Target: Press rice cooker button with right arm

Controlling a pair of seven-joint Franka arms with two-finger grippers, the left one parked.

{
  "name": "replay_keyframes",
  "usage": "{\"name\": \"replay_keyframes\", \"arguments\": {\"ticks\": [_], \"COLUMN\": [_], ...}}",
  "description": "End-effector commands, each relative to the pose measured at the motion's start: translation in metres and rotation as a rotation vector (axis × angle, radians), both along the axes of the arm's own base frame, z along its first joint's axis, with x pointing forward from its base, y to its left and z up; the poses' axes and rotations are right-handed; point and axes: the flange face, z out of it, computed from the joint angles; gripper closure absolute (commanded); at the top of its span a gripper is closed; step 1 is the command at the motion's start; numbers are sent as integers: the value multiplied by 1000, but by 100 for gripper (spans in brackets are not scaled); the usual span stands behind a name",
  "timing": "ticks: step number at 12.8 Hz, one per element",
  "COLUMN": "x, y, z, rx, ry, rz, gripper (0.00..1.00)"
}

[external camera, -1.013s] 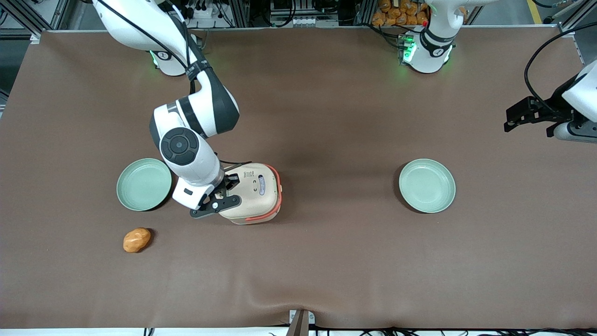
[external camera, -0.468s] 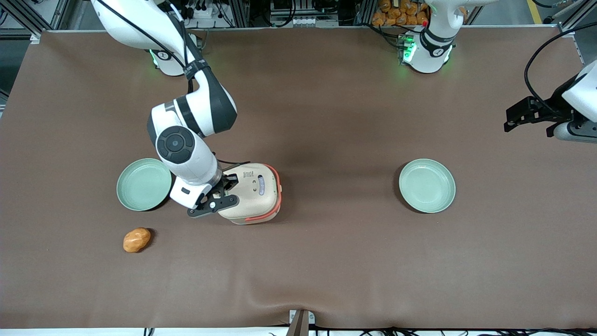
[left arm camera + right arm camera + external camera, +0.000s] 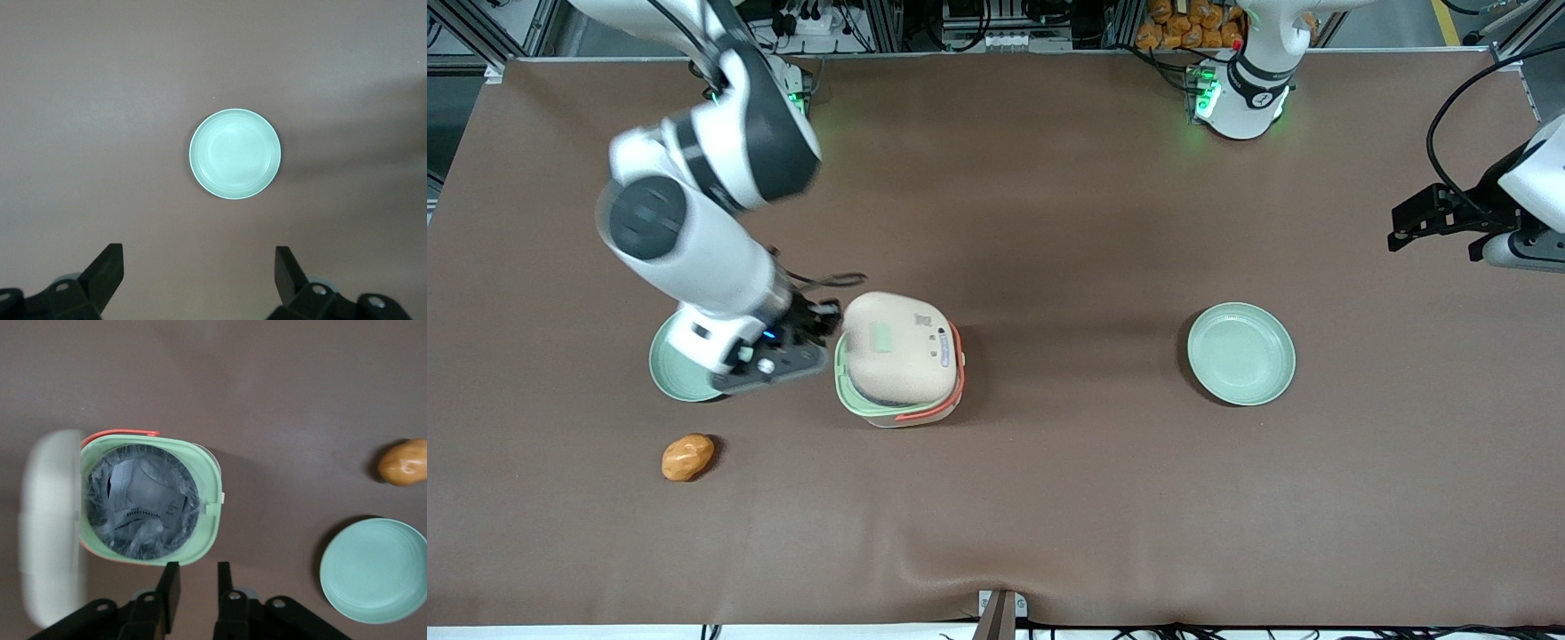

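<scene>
The rice cooker [image 3: 898, 364] stands on the brown table [image 3: 1049, 498], roughly midway between the camera edge and the arm bases, toward the working arm's end. Its cream lid [image 3: 894, 348] is swung up, blurred, baring the pale green rim [image 3: 207, 520] along the side that faces the gripper. In the right wrist view the silvery inner pot [image 3: 143, 503] is open to sight, with crumpled shiny lining inside, and a coral-orange handle band [image 3: 953, 373] runs around the cooker's side away from the gripper.

The right arm [image 3: 694, 231] reaches down beside the cooker, its gripper [image 3: 195, 593] raised well above the level of the green rim and touching nothing. The two black fingers [image 3: 171, 590] stand close together with only a narrow gap, and nothing is held between them.

Partly under the wrist lies a round pale green plate [image 3: 671, 378], next to the cooker. A potato [image 3: 687, 457] rests nearer the camera than that plate. A second pale green plate [image 3: 1240, 354] sits toward the parked arm's end of the table, well apart from the cooker.
</scene>
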Motion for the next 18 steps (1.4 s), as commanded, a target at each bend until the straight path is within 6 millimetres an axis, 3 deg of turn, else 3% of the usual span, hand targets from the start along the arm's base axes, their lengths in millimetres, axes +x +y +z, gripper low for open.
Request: {"name": "replay_keyframes", "arguments": {"ticks": [1, 5, 9, 14, 18], "x": [-4, -23, -50, -78, -98], "y": [-40, -122, -164, -210, -240], "z": [36, 93, 119, 116, 95], "rx": [24, 21, -42, -56, -46], "ry": [0, 9, 33, 39, -39], "rz": [-51, -150, -173, -148, -131], "gripper": [0, 0, 0, 0, 0]}}
